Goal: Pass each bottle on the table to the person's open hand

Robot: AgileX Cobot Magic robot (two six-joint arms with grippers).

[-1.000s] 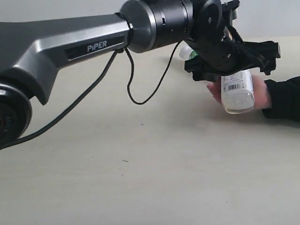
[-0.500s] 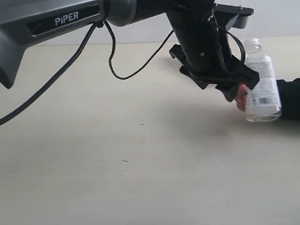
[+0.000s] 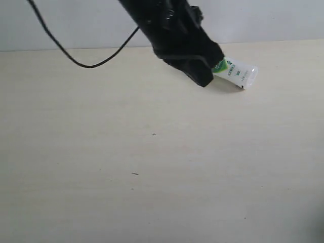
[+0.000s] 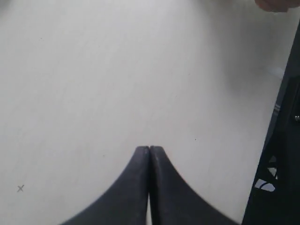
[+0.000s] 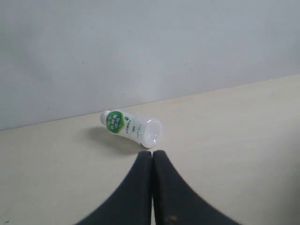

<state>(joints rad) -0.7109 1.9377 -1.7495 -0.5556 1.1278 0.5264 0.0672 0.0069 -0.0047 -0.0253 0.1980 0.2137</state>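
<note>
One bottle (image 3: 236,72) lies on its side at the back right of the table (image 3: 152,182); it is white with a green round mark. My left gripper (image 3: 205,78) hangs just in front and to the left of that bottle, and the left wrist view shows the left gripper (image 4: 149,149) shut on nothing above bare tabletop. The right wrist view has the same bottle (image 5: 131,127) lying just beyond my right gripper (image 5: 152,153), which is shut and empty. The other bottles are out of view. The person's open hand does not show in the exterior view; a skin-coloured patch (image 4: 276,3) sits at the left wrist frame's edge.
A black cable (image 3: 91,63) trails from the left arm over the back of the table. A pale wall (image 5: 150,51) rises right behind the table. A black upright structure (image 4: 281,154) stands at one side of the left wrist view.
The hand holding the clear-capped, white-labelled bottle has left the exterior view. My left arm has swung up and back to the left, uncovering the white bottle with the green mark.
</note>
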